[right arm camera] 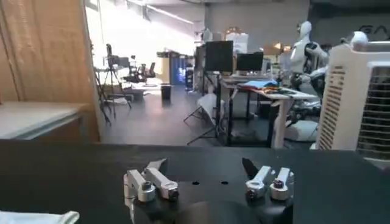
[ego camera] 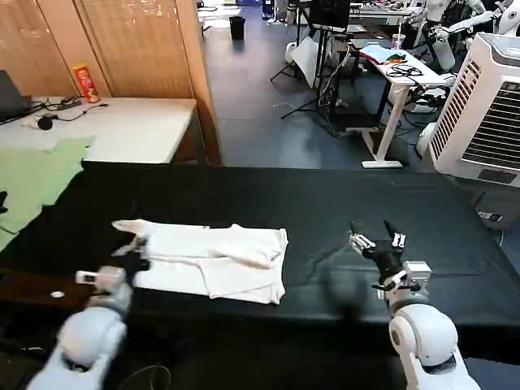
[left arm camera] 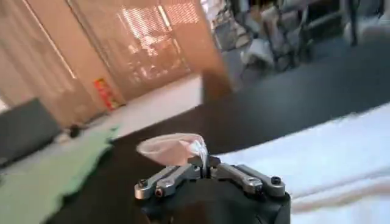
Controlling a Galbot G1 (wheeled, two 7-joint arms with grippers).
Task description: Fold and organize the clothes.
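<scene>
Left claw (left arm camera: 204,163) pinching white T-shirt (ego camera: 213,260) sleeve; right claw (ego camera: 376,240) open; no legible lettering.

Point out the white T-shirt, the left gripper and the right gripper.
white T-shirt (ego camera: 213,260), head view, middle of folded body.
left gripper (left arm camera: 202,159), left wrist view, fingertips pinching fabric.
right gripper (ego camera: 375,238), head view, between open fingertips.

White T-shirt (ego camera: 213,260), black tabletop (ego camera: 325,211), pale green garment (ego camera: 32,175), red canister (ego camera: 85,82), white desk (ego camera: 130,126)
</scene>
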